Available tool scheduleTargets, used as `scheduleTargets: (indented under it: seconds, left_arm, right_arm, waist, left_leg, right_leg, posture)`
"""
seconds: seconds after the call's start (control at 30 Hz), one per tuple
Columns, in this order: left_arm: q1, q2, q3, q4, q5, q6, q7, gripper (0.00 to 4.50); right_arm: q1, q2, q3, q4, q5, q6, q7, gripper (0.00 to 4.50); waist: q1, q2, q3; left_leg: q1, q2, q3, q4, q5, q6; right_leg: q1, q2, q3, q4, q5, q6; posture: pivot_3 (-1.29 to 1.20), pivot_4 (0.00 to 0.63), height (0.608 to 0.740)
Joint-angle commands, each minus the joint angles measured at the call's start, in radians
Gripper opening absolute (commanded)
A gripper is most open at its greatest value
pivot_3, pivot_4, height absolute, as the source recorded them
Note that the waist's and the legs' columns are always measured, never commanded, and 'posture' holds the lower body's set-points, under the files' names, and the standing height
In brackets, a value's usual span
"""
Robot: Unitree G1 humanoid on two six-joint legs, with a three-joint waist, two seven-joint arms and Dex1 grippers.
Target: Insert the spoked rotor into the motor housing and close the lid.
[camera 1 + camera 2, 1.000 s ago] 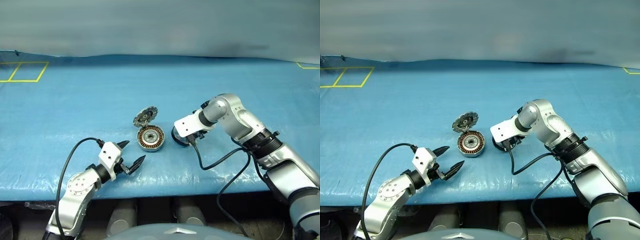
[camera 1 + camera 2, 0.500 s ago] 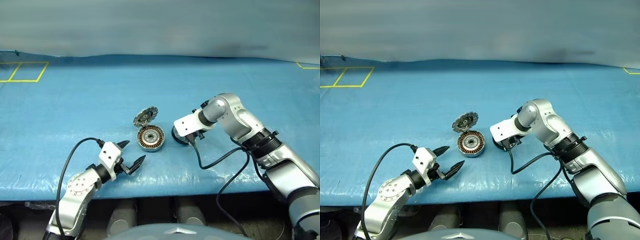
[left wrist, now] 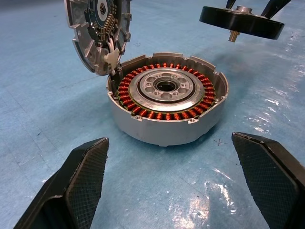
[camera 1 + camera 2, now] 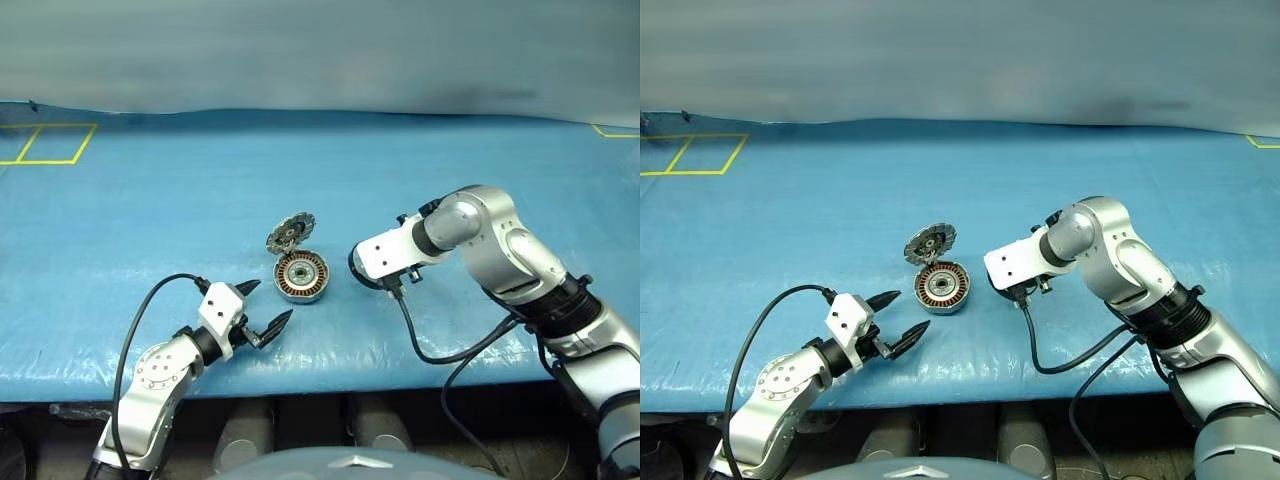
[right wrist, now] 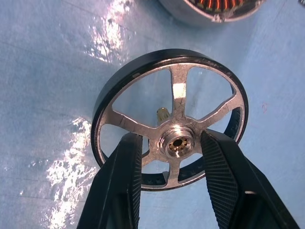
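Table: blue sheet [image 4: 150,200] covers the whole top, shiny in spots, with yellow tape squares [image 4: 45,143] at the far left corner.
Right arm: reaches in from the right, its gripper [image 5: 173,143] tipped steeply down just right of the housing.
Right gripper: the two black fingers [image 5: 125,186] pinch the hub of the spoked rotor, one on each side, passing through the gaps between the spokes.
Left arm: low at the near left edge, a black cable looping off it.
Left gripper: [image 4: 262,306] fingers spread wide apart, holding nothing, aimed at the housing from the near side.
Motor housing: [image 3: 167,107] sits flat on the sheet mid-table, open, copper windings in a ring around a silver hub.
Lid: [image 3: 97,33] stands up nearly on edge at the housing's far rim, toothed inner face showing.
Spoked rotor: [image 5: 171,117] black ring with silvery spokes, held off the sheet beside the housing, its small brass shaft pointing downward; not in the housing.
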Motion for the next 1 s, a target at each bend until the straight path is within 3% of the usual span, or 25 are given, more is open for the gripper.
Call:
scheduleTargets:
  seconds: [0.03, 0.3, 1.0]
  left_arm:
    - [-0.007, 0.005, -0.003, -0.019, -0.005, -0.019, -0.007, 4.50]
    - [0.008, 0.006, 0.001, -0.028, -0.007, -0.017, -0.011, 4.50]
    - [0.023, 0.014, 0.011, -0.040, 0.002, -0.035, -0.005, 4.50]
  right_arm:
    - [-0.012, 0.051, -0.040, -0.071, 0.036, 0.053, -0.026, 1.49]
    - [-0.023, 0.136, -0.043, -0.057, 0.080, 0.126, -0.096, 1.49]
    - [-0.093, 0.255, 0.017, 0.025, 0.125, 0.114, -0.155, 1.49]
  waist:
    - [0.000, 0.000, 0.000]
    - [0.003, 0.000, 0.000]
    - [0.000, 0.000, 0.000]
  left_leg:
    - [0.000, 0.000, 0.000, 0.000, 0.000, 0.000]
    - [0.000, 0.000, 0.000, 0.000, 0.000, 0.000]
    - [0.000, 0.000, 0.000, 0.000, 0.000, 0.000]
  right_leg:
    - [0.000, 0.000, 0.000, 0.000, 0.000, 0.000]
    - [0.000, 0.000, 0.000, 0.000, 0.000, 0.000]
    - [-0.001, 0.000, 0.000, 0.000, 0.000, 0.000]
  posture:
    - [0.00, 0.150, 0.740]
    - [0.00, 0.150, 0.740]
    - [0.00, 0.150, 0.740]
